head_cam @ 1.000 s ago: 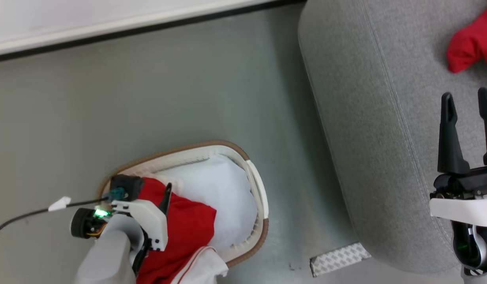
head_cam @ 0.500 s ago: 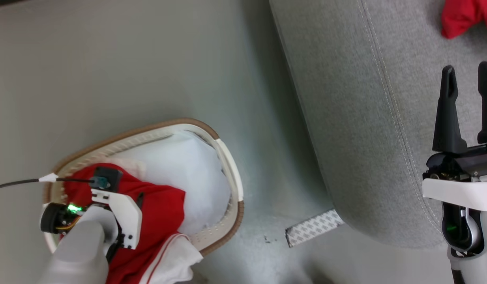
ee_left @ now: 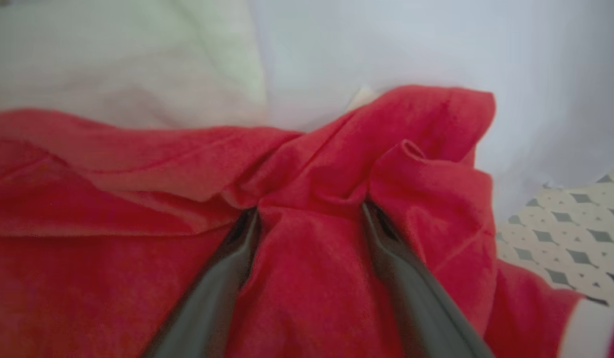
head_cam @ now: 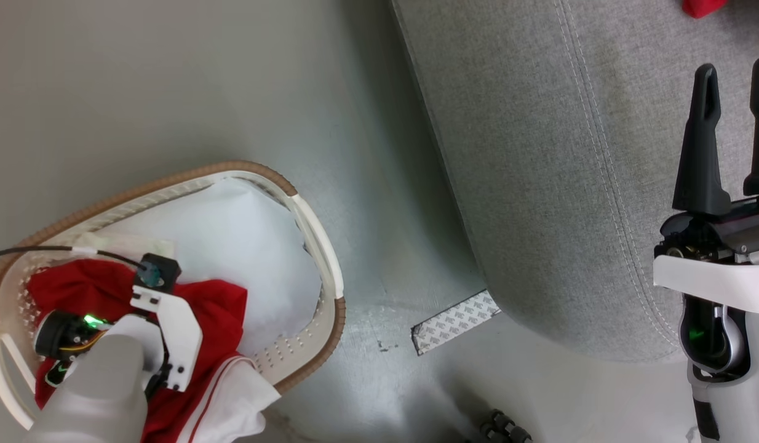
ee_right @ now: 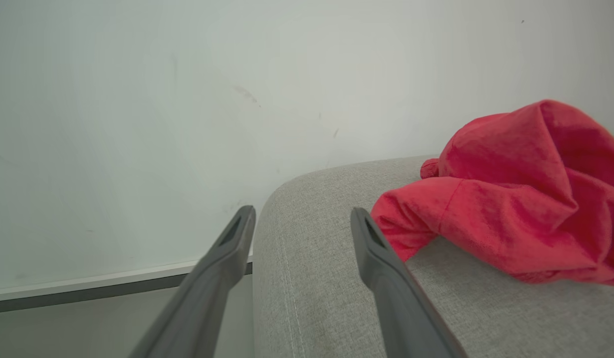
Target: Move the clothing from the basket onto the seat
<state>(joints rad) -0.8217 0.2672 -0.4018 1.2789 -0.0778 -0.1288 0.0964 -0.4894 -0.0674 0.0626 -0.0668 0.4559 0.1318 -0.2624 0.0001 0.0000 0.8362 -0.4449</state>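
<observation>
Clothing (head_cam: pixel 222 311), red with white trim, lies in the basket (head_cam: pixel 323 258) on the floor, atop a pale sheet (head_cam: pixel 244 234). Left gripper (ee_left: pixel 309 211): jaws apart, fingers pressed into the red fabric, a fold bunched between them. Right gripper (ee_right: pixel 302 213): jaws apart, above the seat (ee_right: pixel 337 298), beside a second red garment (ee_right: pixel 511 199) lying there.

A smooth grey-green floor (head_cam: pixel 170 92) is carrying everything. A rounded cream-white perforated plastic laundry basket (head_cam: pixel 321 246) with a brown rim is sitting on it at the near left. A large light grey woven-fabric sofa (head_cam: pixel 527 154) is standing to the right, apart from the basket. A short grey-and-white patterned strip (head_cam: pixel 456 321) is lying flat on the floor, right at the sofa's near left corner. A crumpled bright red fabric garment (ee_right: pixel 511 199) is resting on the sofa's far right.
</observation>
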